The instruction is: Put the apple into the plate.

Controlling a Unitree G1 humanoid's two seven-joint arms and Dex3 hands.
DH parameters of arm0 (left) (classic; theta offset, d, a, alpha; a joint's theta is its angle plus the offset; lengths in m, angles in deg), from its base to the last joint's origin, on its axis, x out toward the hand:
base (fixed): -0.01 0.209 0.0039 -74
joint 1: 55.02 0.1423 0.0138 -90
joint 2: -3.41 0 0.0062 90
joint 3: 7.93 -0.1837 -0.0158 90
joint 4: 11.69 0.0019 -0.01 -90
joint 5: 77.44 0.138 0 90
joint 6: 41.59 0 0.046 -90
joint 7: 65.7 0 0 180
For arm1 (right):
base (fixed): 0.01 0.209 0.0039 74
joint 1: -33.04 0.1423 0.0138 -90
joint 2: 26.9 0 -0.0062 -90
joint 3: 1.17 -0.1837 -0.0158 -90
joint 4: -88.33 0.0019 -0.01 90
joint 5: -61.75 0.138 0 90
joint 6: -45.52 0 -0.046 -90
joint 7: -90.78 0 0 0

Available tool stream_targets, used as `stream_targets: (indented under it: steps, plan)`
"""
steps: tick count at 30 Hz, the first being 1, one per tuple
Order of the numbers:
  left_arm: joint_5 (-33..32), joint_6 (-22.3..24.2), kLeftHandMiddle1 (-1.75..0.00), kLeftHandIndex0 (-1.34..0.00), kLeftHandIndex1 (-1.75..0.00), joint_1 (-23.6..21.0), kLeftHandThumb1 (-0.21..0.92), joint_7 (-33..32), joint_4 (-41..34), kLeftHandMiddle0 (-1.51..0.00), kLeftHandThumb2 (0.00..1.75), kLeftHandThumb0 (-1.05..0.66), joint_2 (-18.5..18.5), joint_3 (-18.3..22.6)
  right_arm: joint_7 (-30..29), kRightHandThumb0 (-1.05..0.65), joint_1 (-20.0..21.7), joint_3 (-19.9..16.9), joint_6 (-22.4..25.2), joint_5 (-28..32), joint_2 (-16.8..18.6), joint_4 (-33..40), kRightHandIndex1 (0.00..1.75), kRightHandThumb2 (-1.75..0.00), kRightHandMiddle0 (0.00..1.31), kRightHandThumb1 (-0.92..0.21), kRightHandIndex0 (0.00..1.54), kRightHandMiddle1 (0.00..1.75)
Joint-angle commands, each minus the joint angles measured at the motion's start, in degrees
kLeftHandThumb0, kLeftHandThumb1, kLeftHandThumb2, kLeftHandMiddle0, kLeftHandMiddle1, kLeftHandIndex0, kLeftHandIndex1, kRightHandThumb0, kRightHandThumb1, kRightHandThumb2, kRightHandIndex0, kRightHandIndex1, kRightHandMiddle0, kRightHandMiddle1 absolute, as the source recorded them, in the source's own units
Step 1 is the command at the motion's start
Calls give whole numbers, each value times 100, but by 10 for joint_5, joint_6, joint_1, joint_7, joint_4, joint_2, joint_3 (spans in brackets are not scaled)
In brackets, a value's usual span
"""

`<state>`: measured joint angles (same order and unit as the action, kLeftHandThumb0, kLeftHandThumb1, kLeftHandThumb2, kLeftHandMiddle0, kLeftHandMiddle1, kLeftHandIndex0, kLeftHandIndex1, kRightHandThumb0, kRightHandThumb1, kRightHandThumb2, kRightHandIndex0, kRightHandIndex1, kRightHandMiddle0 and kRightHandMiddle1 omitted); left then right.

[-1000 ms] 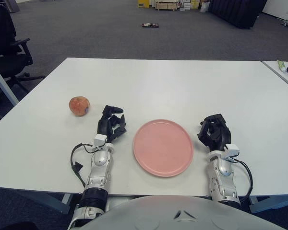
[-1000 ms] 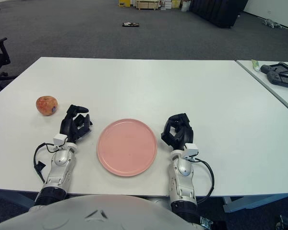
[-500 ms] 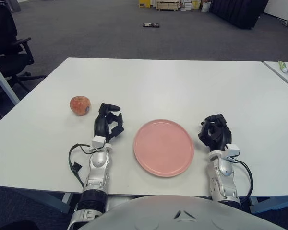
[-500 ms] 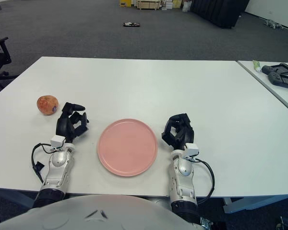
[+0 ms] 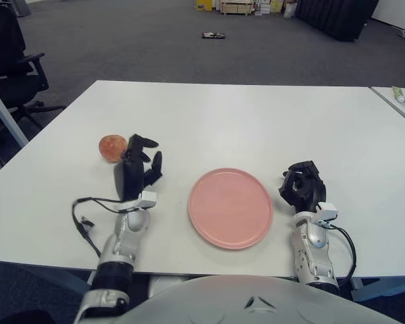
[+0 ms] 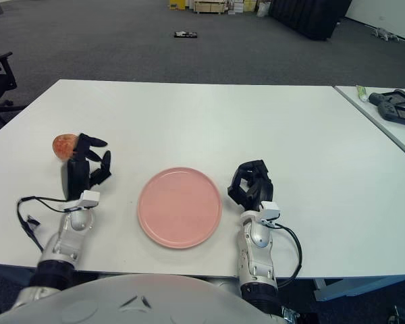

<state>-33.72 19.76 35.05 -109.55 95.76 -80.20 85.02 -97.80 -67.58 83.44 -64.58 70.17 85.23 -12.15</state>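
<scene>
Shifted leftward since a second ago: left hand [image 5: 136, 172], formerly just beside the left rim of the plate [image 5: 230, 207], now close up against the apple [image 5: 112, 147], fingers [image 5: 144, 142] spread and empty, knuckles at the apple's right side. Cannot tell whether actually touching. Unmoved: apple, toward the left edge of the white desk [image 5: 236, 118], about midway between near and far edges, well apart from the plate. Not yet grasped, not yet on the plate.

Pink and round, lying flat near the front edge of the desk, roughly centred, nothing on it. Just off its right rim, right hand [image 5: 301, 187], unchanged, fingers curled inward, holding nothing. Black cable [image 5: 81, 217] looping out from the left forearm toward the front left corner.

Beyond the left edge, on the grey carpet, a black office chair [image 5: 12, 64]. Past the right edge, a second white table [image 6: 378, 118] carrying a dark controller-like device [image 6: 396, 106]. Farther back on the floor, a small dark item [image 5: 212, 35] and stacked boxes [image 5: 235, 7].
</scene>
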Motion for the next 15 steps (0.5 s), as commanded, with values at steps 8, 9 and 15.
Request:
stream_targets:
  steps: [8, 9, 15]
  plan:
    - [50, 79, -109, -1, -115, -91, 92, -69, 66, -6, 75, -75, -63, -26, -8, -42, -13, 0, 24, 3, 24, -10, 175, -108, 46, -51, 108, 175]
    - [52, 90, -102, -1, -109, -104, 92, -75, 80, -4, 73, -79, -69, -27, -9, -42, -14, 0, 25, 2, 24, -9, 175, -108, 46, -52, 107, 175]
    - [70, 179, -22, 0, -46, -125, 92, -116, 95, 0, 63, -100, -65, -37, -10, -42, -16, 2, 25, -2, 23, -7, 175, -108, 46, -51, 107, 175]
